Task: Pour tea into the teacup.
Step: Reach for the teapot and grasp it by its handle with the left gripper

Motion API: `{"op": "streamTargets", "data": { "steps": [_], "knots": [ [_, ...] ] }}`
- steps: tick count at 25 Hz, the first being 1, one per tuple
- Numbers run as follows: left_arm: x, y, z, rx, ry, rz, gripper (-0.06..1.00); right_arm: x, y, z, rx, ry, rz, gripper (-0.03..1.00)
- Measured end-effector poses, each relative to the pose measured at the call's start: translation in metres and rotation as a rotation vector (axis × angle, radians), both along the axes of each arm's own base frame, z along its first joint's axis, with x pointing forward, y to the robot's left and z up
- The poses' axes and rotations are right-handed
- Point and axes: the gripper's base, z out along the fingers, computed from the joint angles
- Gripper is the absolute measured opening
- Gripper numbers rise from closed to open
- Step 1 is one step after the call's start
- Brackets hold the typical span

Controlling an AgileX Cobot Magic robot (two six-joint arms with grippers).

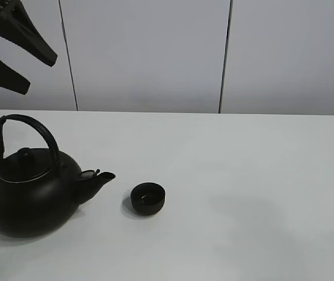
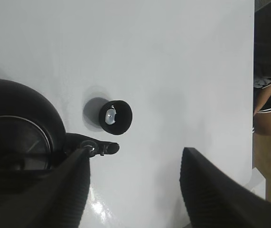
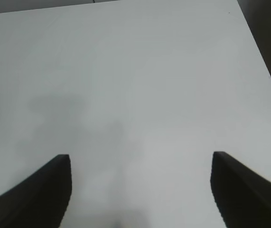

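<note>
We count one kettle (image 1: 29,193) and one teacup (image 1: 148,198), both beneath our wide-spread left gripper (image 2: 134,159); our right gripper (image 3: 141,160), well aside, is spread too.

Teacup (image 1: 148,198): small, low, round, matte black, no handle. Stood upright, mouth up, just beside kettle (image 1: 29,193) spout tip, not touching, spout pointing at it. My left wrist view showed pale glint inside; whether liquid, I couldn't tell.
</note>
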Motion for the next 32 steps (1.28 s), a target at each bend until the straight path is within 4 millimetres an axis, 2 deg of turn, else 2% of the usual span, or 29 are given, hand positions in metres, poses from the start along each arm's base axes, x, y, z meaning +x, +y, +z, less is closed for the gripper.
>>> {"op": "streamTargets", "data": {
  "steps": [17,28,32],
  "knots": [
    [0.000,0.000,0.000,0.001,-0.003,0.003,0.41,0.000,0.001,0.000,0.011,-0.001,0.029,0.56],
    [0.007,0.003,0.001,0.022,-0.063,0.047,0.41,0.000,0.001,0.000,0.012,-0.003,0.029,0.56],
    [0.010,0.007,0.003,0.061,-0.153,0.029,0.41,0.000,0.001,0.000,0.012,-0.003,0.029,0.56]
  ]
}}
